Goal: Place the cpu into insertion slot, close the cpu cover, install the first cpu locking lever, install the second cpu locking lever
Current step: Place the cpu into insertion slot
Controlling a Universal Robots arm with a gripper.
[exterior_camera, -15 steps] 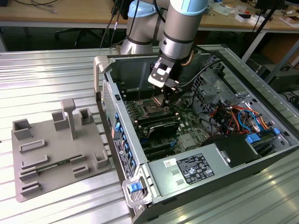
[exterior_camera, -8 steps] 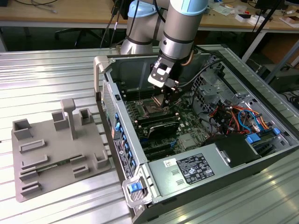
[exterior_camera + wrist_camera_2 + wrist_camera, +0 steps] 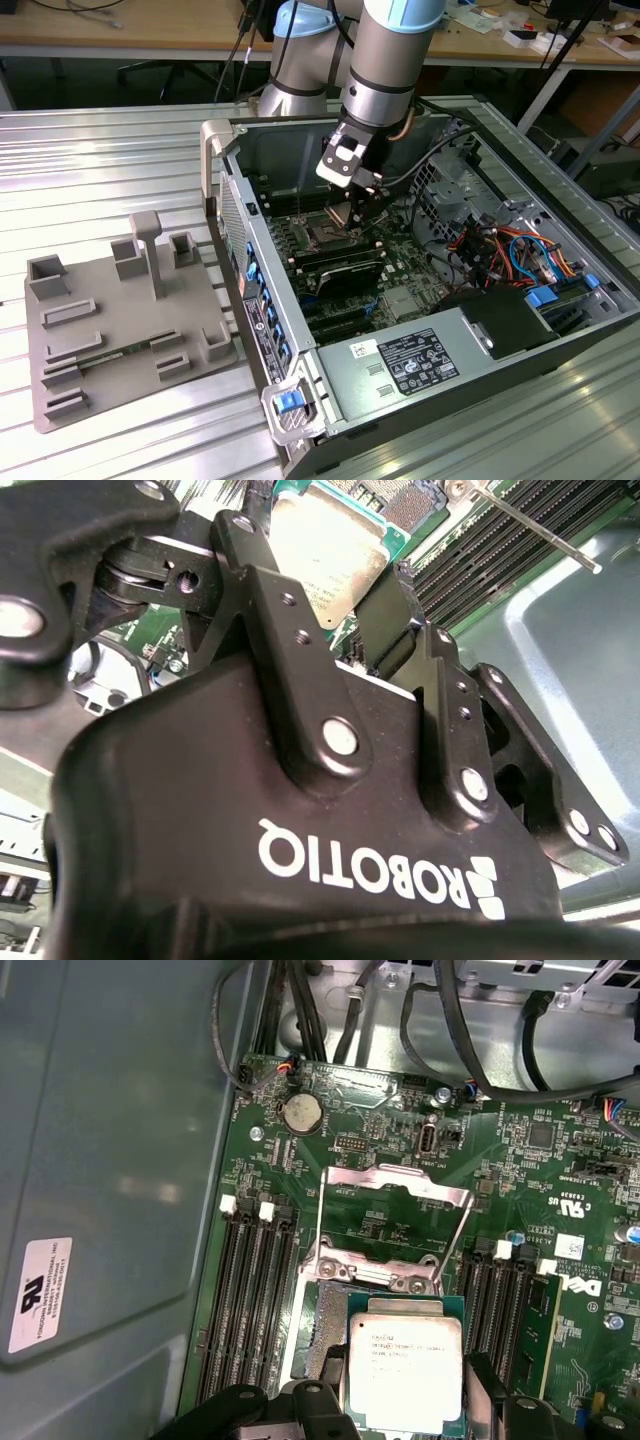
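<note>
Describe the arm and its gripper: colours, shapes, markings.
The arm is a silver-grey tube with light-blue joint caps. A white and black block sits at its wrist. The gripper is matte black: a rounded body with white lettering and a white block logo, and flat linked fingers joined by silvery round pins.

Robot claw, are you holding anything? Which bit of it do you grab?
Yes: the claw holds the square chip, pinched by two opposite edges between its fingers.
</note>
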